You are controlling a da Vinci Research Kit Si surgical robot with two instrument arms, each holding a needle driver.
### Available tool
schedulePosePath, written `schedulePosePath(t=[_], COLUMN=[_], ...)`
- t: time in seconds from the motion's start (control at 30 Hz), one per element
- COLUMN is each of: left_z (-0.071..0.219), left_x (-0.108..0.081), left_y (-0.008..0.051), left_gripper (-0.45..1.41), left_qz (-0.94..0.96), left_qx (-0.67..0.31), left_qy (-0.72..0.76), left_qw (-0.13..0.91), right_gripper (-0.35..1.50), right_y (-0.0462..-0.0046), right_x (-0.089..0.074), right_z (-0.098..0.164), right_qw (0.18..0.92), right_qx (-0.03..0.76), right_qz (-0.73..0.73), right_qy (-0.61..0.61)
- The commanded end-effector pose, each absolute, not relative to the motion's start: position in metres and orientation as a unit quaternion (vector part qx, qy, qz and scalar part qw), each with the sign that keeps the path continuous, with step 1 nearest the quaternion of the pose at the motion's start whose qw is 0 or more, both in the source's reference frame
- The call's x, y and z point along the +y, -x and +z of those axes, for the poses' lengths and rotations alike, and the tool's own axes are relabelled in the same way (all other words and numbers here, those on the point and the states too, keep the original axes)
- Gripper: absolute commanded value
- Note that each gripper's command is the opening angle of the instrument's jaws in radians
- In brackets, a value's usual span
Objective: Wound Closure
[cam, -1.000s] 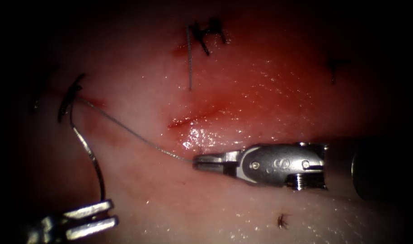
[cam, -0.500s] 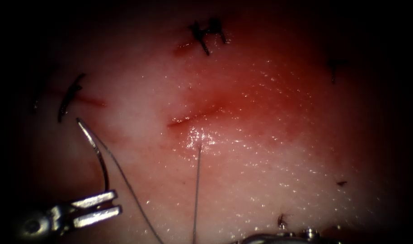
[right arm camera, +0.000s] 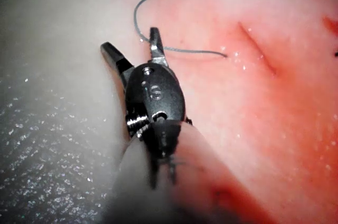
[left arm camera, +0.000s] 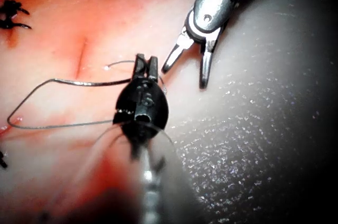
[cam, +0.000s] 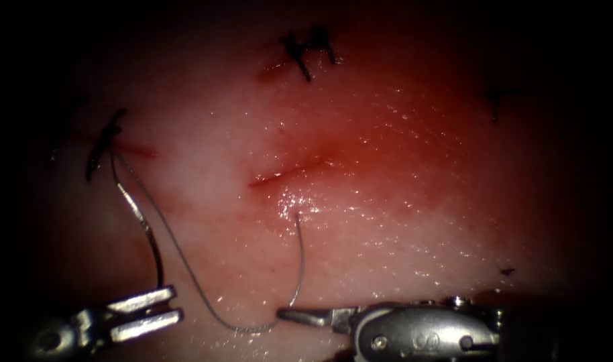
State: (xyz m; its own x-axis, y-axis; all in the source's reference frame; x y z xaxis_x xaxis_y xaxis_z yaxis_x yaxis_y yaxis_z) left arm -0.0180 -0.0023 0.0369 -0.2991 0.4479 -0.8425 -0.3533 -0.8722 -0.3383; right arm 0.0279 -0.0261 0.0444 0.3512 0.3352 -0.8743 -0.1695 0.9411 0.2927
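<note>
Needle [cam: 140, 221] held left of the cut [cam: 290, 172], over the tissue [cam: 400, 201].
Left tool [cam: 145, 310] pinches the needle near one end. Thread [cam: 186, 261] loops from the needle's far end to the right tool [cam: 290, 315], whose jaws are spread and hold nothing; the thread enters the tissue just below the cut, and its short tail comes out above it.

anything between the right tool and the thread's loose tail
Yes, the cut. The right tool, jaws open, sits at the thread over bare tissue. The left tool holds the needle near one end, well left of the cut.
</note>
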Motion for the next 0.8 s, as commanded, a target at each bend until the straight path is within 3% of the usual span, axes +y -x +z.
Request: schedulePosePath(t=[0.03, 0.37, 0.8], left_z=[0.0375, 0.0377, 0.0378], left_x=[-0.0028, -0.0027, -0.0028], left_y=[0.0185, 0.0183, 0.0182], left_gripper=[-0.45, -0.45, -0.45], left_qz=[0.805, 0.807, 0.807], left_qx=[-0.046, -0.042, -0.042], left_qy=[0.537, 0.535, 0.535], left_qw=[0.249, 0.248, 0.247], right_gripper=[1.35, 1.19, 1.24], right_y=[-0.0282, -0.027, -0.028], right_x=[-0.0267, -0.0221, -0.0189], right_z=[0.0441, 0.0452, 0.0521], right_qw=[0.816, 0.829, 0.84], right_qx=[0.552, 0.551, 0.54], right_qz=[0.154, 0.097, 0.038], right_qy=[-0.077, -0.006, 0.03])
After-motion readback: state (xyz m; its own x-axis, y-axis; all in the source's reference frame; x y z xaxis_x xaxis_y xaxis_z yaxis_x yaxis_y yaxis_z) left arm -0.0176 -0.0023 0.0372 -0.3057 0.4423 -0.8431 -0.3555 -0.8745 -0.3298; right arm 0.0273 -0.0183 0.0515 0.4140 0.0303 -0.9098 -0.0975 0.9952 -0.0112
